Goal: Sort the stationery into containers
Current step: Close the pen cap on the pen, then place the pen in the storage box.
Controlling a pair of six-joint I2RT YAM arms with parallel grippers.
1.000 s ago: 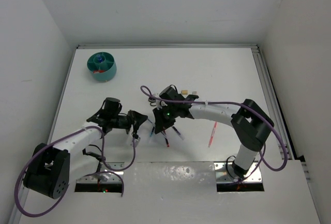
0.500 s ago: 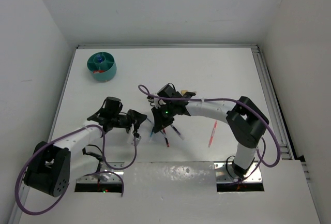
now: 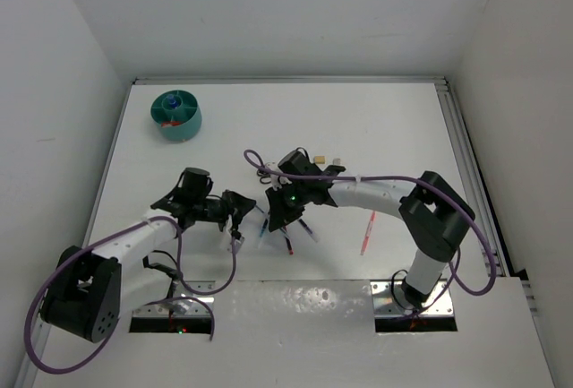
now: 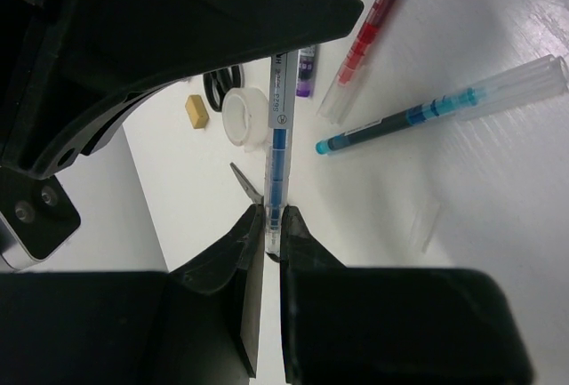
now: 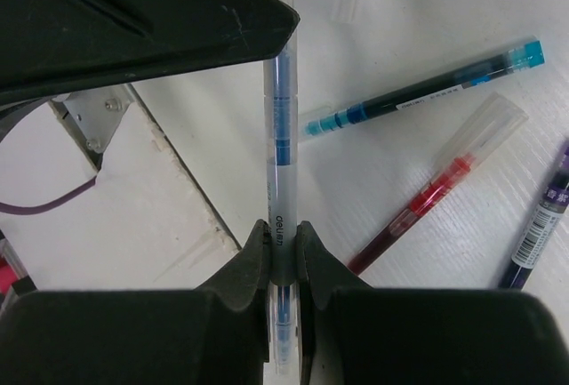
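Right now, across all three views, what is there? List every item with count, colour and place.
organiser: one, teal, far left of the table.
held pen: one, clear with blue ink, pinched between both claws.
teal pen: one, teal and black, lying on the table under the held pen.
capped red pen: one, clear cap, beside the teal pen.
lone red pen: one, red, on its own further right.
purple pen: one, purple, beside the capped red pen.
tape: one, clear, next to the eraser.
eraser: one, beige, on the table.
scissors: at least one, black handles, behind the tape.
clear piece: one, clear, near the teal pen.
left claw: shut on the held pen.
right claw: shut on the pen's other end.
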